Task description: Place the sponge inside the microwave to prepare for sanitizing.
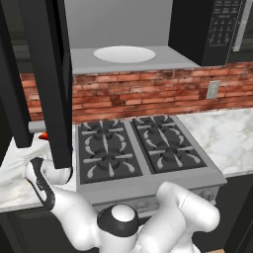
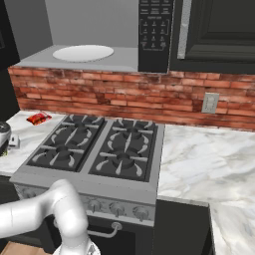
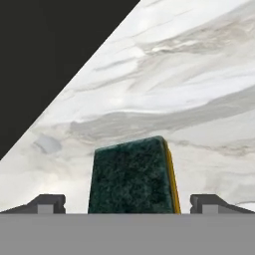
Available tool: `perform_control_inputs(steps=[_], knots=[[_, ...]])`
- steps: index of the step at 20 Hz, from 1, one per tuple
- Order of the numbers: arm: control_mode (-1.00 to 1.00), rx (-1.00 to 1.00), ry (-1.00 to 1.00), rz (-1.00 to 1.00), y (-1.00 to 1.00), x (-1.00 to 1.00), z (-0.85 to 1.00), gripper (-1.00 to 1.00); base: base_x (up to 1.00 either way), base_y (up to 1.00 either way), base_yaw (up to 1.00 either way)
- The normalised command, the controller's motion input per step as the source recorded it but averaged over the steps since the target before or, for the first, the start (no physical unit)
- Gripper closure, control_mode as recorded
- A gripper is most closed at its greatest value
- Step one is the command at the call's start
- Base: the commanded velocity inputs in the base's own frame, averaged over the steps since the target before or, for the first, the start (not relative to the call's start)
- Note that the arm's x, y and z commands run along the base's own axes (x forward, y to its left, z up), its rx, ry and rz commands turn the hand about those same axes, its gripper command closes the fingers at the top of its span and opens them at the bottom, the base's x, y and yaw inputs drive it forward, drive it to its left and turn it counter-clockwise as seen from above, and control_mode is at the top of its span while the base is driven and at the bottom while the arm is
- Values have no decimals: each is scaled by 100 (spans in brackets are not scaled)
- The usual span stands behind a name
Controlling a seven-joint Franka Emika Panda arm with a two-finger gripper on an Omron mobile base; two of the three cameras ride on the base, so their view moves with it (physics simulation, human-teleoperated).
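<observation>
Overhead, microwave (image 2: 94, 55) standing open above the stove (image 2: 99, 147), white plate (image 2: 82, 53) bare, ready to take the load. Left of the stove, marble tabletop (image 3: 189, 89) carrying the sponge (image 3: 133, 177), green face up. Claw (image 3: 127, 204) spread wide, fingertips straddling the sponge without touching, gripping nothing, likely lined up for a squeeze.

No lettering is legible anywhere (the microwave (image 2: 154, 35) button panel is only a blur).
</observation>
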Motion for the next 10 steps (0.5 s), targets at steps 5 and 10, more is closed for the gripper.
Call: perform_control_inputs(steps=[5,10], knots=[[-100,-6,0,0,19,16,-2,-100,0,0,0],[-100,-6,0,0,20,16,-5,-100,0,0,0]])
